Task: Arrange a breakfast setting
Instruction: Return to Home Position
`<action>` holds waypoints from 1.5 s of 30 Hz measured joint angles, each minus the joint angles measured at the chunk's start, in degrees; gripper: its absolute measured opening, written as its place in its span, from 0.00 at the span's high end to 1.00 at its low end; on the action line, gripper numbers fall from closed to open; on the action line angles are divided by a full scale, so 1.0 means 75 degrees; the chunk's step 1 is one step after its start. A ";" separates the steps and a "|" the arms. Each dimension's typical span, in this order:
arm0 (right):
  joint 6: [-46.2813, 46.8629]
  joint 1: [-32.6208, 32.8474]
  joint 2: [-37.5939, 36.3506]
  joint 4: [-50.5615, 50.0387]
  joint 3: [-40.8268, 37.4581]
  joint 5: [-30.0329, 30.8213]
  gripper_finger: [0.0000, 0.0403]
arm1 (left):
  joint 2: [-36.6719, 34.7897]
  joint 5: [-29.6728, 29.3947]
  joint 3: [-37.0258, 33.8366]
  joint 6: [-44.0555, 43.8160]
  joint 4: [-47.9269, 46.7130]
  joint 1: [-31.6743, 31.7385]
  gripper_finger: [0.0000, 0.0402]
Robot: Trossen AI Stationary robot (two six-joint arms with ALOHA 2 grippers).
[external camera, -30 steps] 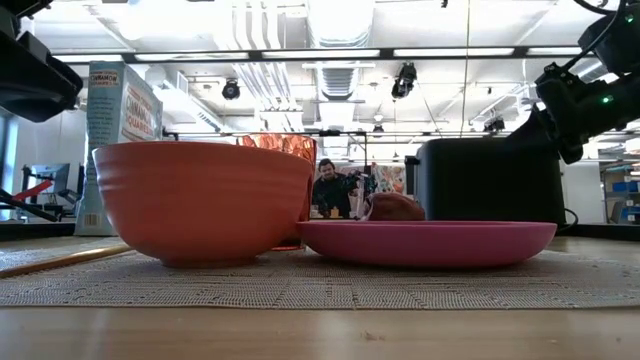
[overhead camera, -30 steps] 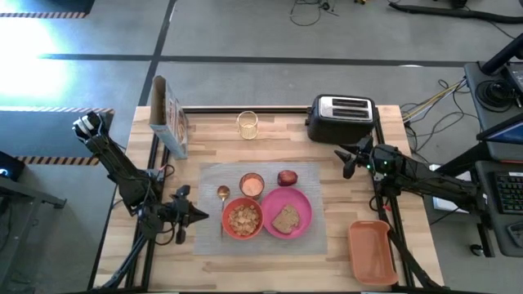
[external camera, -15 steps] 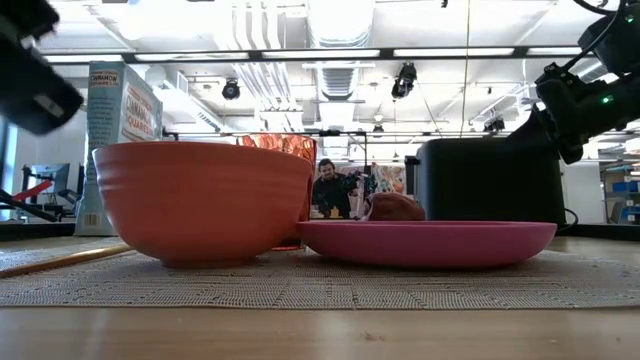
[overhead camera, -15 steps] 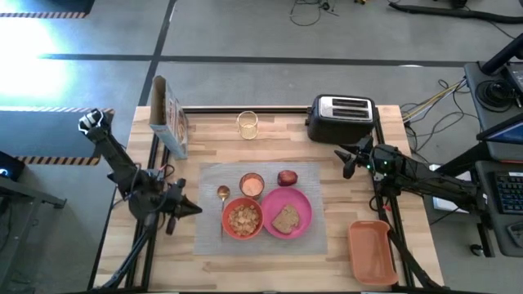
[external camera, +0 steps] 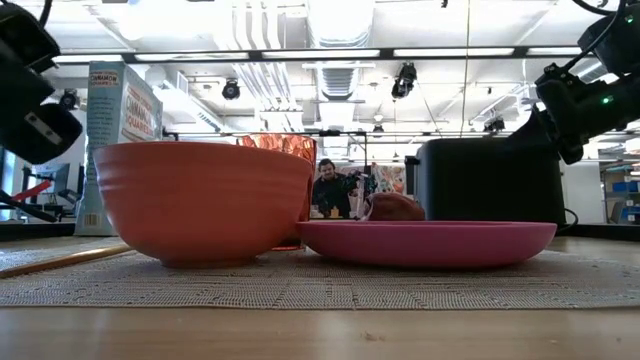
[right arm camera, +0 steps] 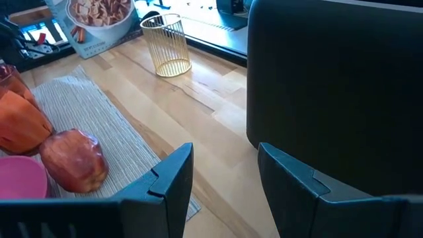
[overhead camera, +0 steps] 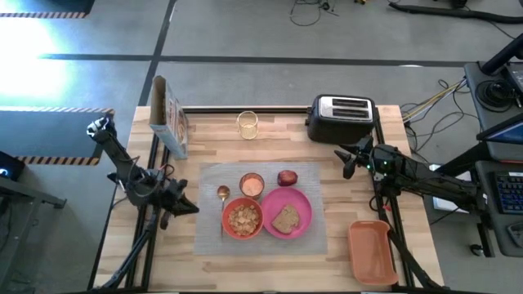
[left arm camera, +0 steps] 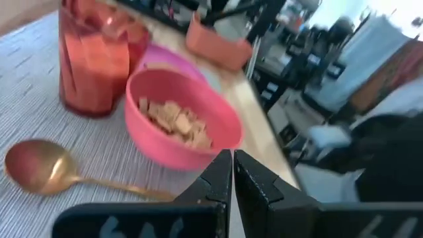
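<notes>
A grey mat [overhead camera: 315, 233] lies in the middle of the table. On it sit a pink plate [overhead camera: 298, 200] with a brown toast slice [overhead camera: 285, 219], a red-orange bowl [overhead camera: 242, 218] of cereal, a clear cup [overhead camera: 252, 185] of orange drink, a gold spoon [overhead camera: 222, 196] and a red apple [overhead camera: 287, 178]. My left gripper [overhead camera: 193, 209] is shut and empty just left of the mat, pointing at the bowl [left arm camera: 182, 119] and spoon [left arm camera: 39, 165]. My right gripper [overhead camera: 346, 159] stands open and empty in front of the toaster, right of the apple [right arm camera: 73, 162].
A black-and-chrome toaster [overhead camera: 341, 117] stands at the far right, a cereal box [overhead camera: 167, 114] at the far left, and a gold wire holder [overhead camera: 248, 124] between them. An orange tray [overhead camera: 372, 251] lies at the near right. A person [external camera: 330, 185] sits in the room behind.
My left gripper has drawn back from the mat toward the table's left edge and a little toward the far edge, rolling as it went and staying shut. The arm has folded back. Nothing on the mat has moved.
</notes>
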 joint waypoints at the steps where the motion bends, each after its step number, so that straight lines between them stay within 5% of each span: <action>1: 0.0000 0.0000 -0.0002 -0.0001 0.0000 0.0000 0.60 | -0.0161 0.0021 0.0000 0.0008 -0.0001 0.0076 1.00; 15: 0.0000 0.0000 -0.0003 -0.0021 -0.0001 0.0000 0.60 | -0.0792 0.0028 0.0000 0.0008 -0.0007 0.1174 1.00; 28: 0.0000 0.0000 -0.0003 -0.0023 -0.0001 -0.0001 0.60 | -0.0904 -0.0002 -0.0003 0.0008 -0.0012 0.3489 1.00; 45: 0.0000 0.0000 -0.0003 -0.0024 -0.0001 0.0001 0.60 | -0.0733 0.0002 0.0037 0.0008 -0.0073 0.3550 1.00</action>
